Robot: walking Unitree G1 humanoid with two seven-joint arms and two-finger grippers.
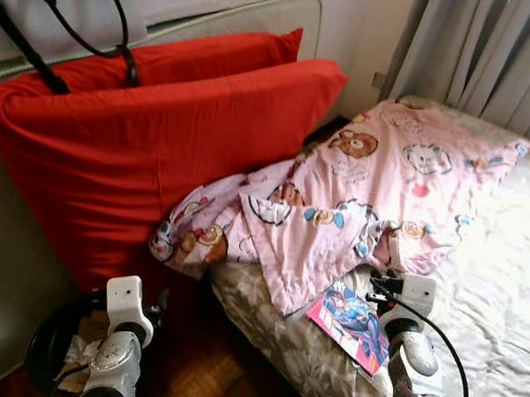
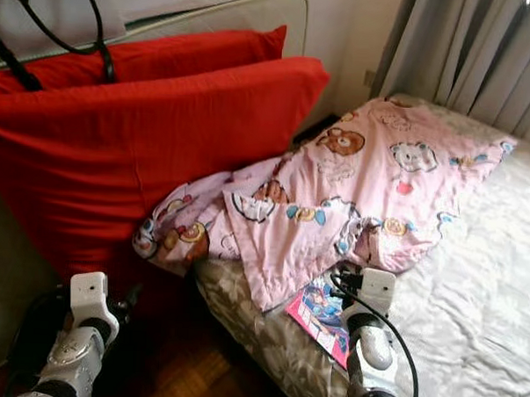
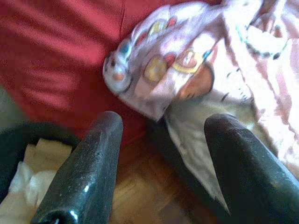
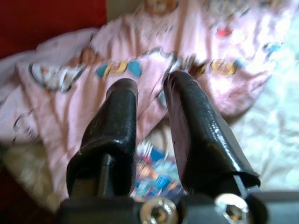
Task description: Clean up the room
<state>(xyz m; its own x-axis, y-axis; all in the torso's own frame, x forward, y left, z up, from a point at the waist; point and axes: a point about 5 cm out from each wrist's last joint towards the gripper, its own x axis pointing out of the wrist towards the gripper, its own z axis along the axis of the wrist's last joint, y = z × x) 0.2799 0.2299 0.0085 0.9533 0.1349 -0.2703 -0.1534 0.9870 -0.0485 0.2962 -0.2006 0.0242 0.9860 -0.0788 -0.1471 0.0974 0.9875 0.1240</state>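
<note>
Right wrist view: our right end effector (image 4: 149, 100) w/ fingers narrow, nothing between them, hovering above the glossy comic-style magazine (image 1: 351, 324) at bed edge, prob next pickup. Crumpled pink cartoon-print blanket (image 1: 370, 199) overlaps the magazine's top, spilling onto the big red pillows (image 1: 126, 157). Left end effector (image 3: 163, 154) spread wide, high over the wooden floor (image 1: 200, 371).

Pink cartoon-bear blanket (image 1: 380, 186), red pillows (image 1: 136, 131), white sheet (image 1: 500, 261), seemingly blue-and-pink magazine (image 1: 352, 324).
</note>
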